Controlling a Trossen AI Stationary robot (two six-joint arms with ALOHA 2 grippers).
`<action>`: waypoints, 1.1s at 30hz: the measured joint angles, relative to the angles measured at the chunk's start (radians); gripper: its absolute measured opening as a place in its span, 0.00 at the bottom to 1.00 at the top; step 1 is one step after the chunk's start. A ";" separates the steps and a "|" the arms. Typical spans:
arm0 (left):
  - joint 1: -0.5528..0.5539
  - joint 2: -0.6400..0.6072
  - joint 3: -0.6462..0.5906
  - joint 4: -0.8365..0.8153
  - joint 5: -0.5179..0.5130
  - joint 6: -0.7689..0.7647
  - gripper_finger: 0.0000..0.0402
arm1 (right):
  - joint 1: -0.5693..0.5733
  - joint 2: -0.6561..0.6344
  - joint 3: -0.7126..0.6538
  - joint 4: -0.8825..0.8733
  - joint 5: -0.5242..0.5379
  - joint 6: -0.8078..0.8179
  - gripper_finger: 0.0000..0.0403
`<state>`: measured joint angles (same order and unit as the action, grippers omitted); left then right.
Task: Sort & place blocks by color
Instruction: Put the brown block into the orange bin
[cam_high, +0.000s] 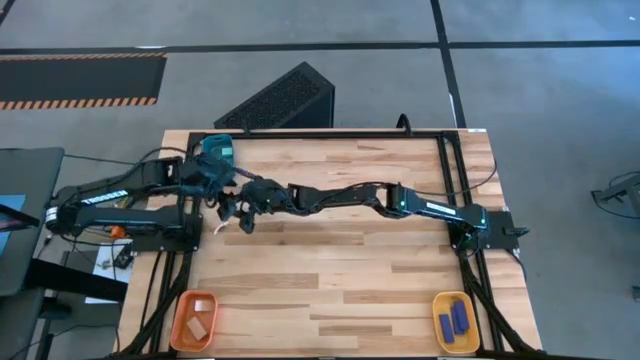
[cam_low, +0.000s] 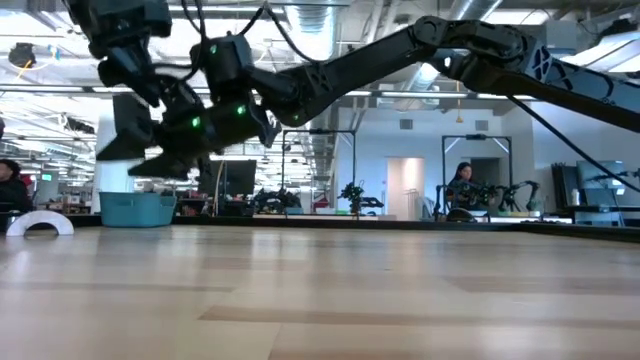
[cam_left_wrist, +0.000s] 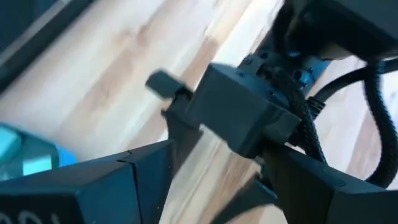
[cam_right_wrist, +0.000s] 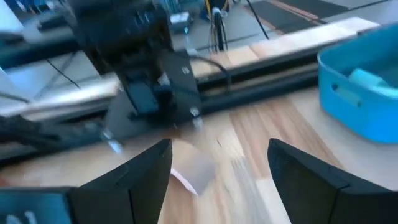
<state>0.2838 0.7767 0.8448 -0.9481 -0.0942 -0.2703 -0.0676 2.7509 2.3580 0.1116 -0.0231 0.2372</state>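
A small pale block (cam_right_wrist: 193, 171) stands upright on the wood table near its left edge, also seen as a white arch (cam_low: 38, 222) and a white speck (cam_high: 222, 228). My right gripper (cam_right_wrist: 219, 149) reaches across the table and hovers open just short of it, nothing between its fingers. My left gripper (cam_left_wrist: 217, 162) hangs open above the right gripper, close to the teal tray (cam_high: 218, 150), which holds a cyan cube (cam_right_wrist: 373, 78). The orange tray (cam_high: 195, 318) holds pale wood pieces. Dark blue bars lie in the yellow tray (cam_high: 455, 320).
The two arms crowd together at the table's far left (cam_high: 240, 195). Black frame rails (cam_high: 450, 170) run along the table's far and side edges. Bare wood (cam_high: 340, 270) stretches between the arms and the two near trays.
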 joint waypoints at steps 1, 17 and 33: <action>0.016 0.017 0.000 -0.016 0.014 0.001 0.57 | 0.001 0.009 -0.001 0.007 0.004 -0.009 0.71; 0.147 0.225 0.134 -0.064 0.087 0.084 0.57 | 0.008 0.020 -0.021 0.018 0.038 -0.222 0.71; 0.380 0.205 0.109 -0.064 0.308 0.156 0.57 | 0.020 0.018 -0.020 -0.056 0.050 -0.166 0.71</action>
<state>0.6634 0.9813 0.9542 -1.0116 0.2141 -0.1145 -0.0472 2.7689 2.3379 0.0554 0.0265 0.0713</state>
